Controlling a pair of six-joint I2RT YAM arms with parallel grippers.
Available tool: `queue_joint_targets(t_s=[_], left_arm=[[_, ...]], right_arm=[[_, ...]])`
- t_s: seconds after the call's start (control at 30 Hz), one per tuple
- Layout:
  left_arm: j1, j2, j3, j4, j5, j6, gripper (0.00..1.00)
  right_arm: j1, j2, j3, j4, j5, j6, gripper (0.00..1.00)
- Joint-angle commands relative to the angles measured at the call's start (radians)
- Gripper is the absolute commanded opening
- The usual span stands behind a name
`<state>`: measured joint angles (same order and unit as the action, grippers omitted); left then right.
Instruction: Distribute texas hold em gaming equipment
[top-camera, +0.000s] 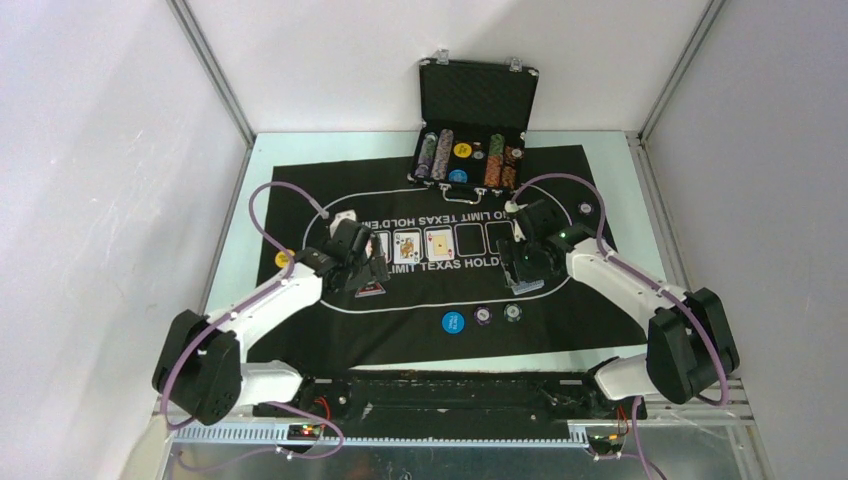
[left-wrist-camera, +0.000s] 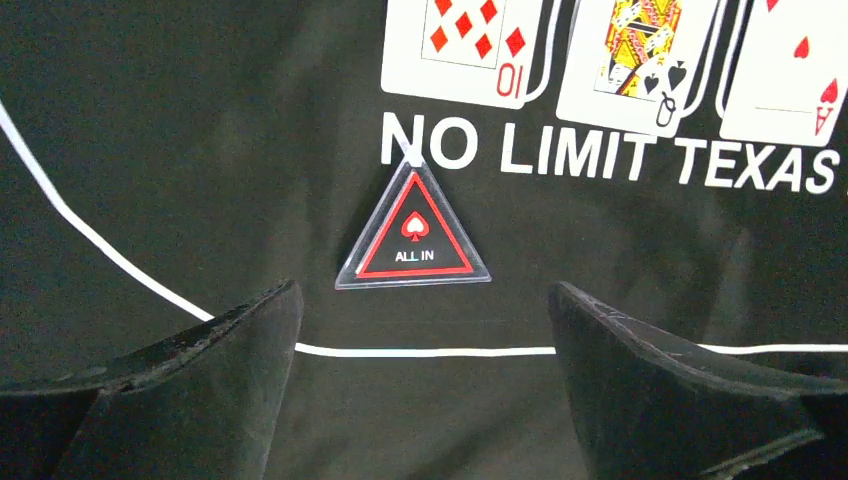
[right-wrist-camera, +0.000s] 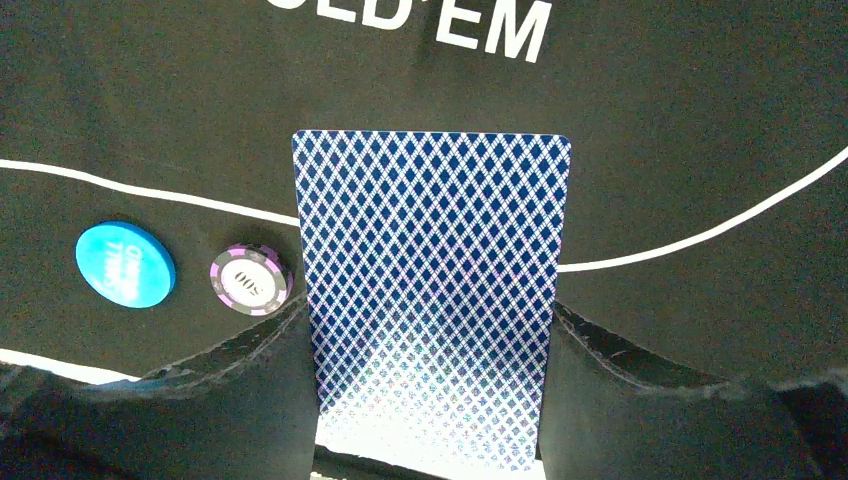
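Left gripper: jaws spread wide with nothing between them, hovering low over the black felt mat. Just ahead of its fingertips, flat on the felt, a clear triangular ALL IN marker with red trim and a spade, apex at the foot of the printed NO LIMIT TEXAS. Beyond the lettering, three face-up cards side by side in their printed boxes: ten of diamonds, queen of spades and a red ace, probably hearts, though cut off at the frame edge.

Right gripper: closed on a blue-backed playing card, pinched by both long edges, diamond-patterned back toward the wrist camera, sticking out ahead of the fingers above the mat. Off to one side of the card, flat on the felt, a round blue button and a purple-edged chip marked 500, just beside each other but apart.

From overhead, a third chip, dark with pale edge spots, next to the purple one; all three in a row near the mat's front edge, between the two arms. Yellow chip at the mat's left border. Another small chip far right. At the back, the open black case, with chip stacks in its tray.
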<state>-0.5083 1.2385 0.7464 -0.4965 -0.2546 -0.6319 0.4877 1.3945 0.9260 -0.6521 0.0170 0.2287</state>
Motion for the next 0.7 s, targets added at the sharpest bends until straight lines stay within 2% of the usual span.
queue_joint_targets(t_s=[0.0,0.23,0.33,0.5,0.67], left_arm=[[-0.001,0.051,0.003,0.003,0.007,-0.146,1.0],[0.001,0.132,0.0,0.035,0.003,-0.335,1.0],[-0.001,0.149,0.01,-0.013,-0.058,-0.397,1.0],[-0.001,0.171,0.029,-0.086,-0.101,-0.435,1.0],[-0.001,0.203,0.02,-0.065,-0.089,-0.454,1.0]], right_arm=[[0.012,0.007,0.005,0.046,0.019,-0.002,0.0],[0.023,0.025,0.005,0.055,0.016,-0.011,0.0],[0.024,0.025,0.005,0.056,0.018,-0.013,0.0],[0.023,0.03,0.005,0.058,0.021,-0.017,0.0],[0.023,0.032,0.005,0.061,0.021,-0.018,0.0]])
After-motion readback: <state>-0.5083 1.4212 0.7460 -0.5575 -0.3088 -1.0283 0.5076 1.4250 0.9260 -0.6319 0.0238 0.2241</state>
